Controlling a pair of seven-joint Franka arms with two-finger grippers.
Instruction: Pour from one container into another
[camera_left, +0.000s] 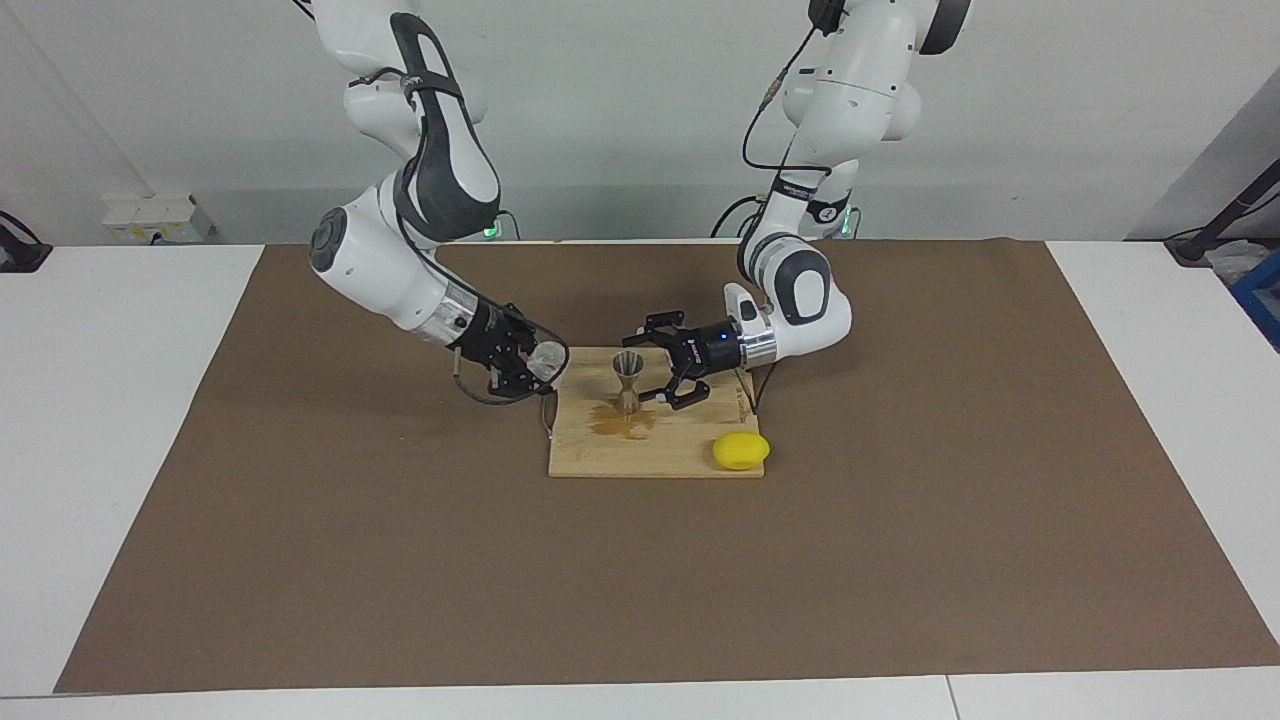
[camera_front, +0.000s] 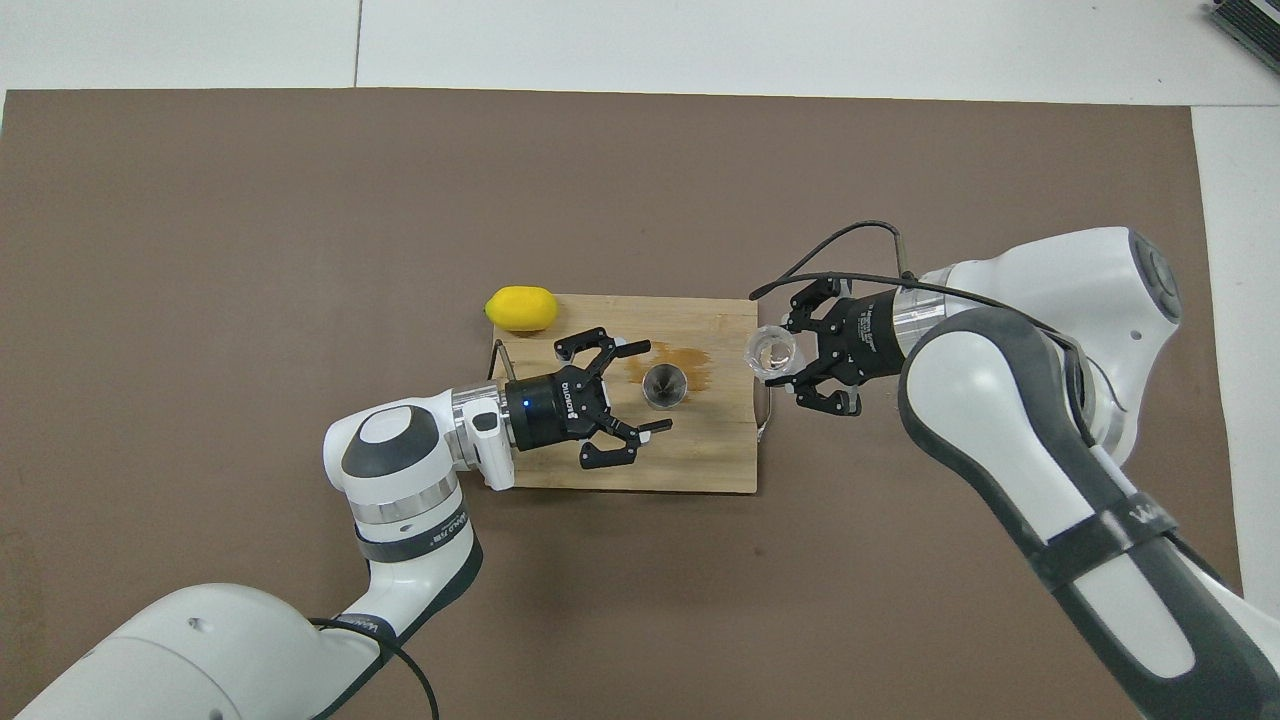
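**Glass tumbler held at the board's edge, jigger standing free**

Facing view: the right gripper (camera_left: 540, 368) is grasping the small clear faceted glass tumbler (camera_left: 546, 359) over the wooden cutting board's (camera_left: 655, 455) nine o'clock edge. The grey metal hourglass jigger (camera_left: 628, 382) is standing upright on the board.

Overhead view: the left gripper (camera_front: 632, 388), jaws released, is sitting at the jigger's (camera_front: 665, 385) nine o'clock. A yellow lemon (camera_front: 521, 308) is lying at the board's (camera_front: 700, 460) eleven o'clock corner.

Glass tumbler (camera_left: 545, 357) in right end effector (camera_left: 535, 365) beside upright jigger (camera_left: 628, 381).

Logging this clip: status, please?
Left end effector open beside jigger on board. Right end effector holds glass over board's edge. Lemon clear of path.
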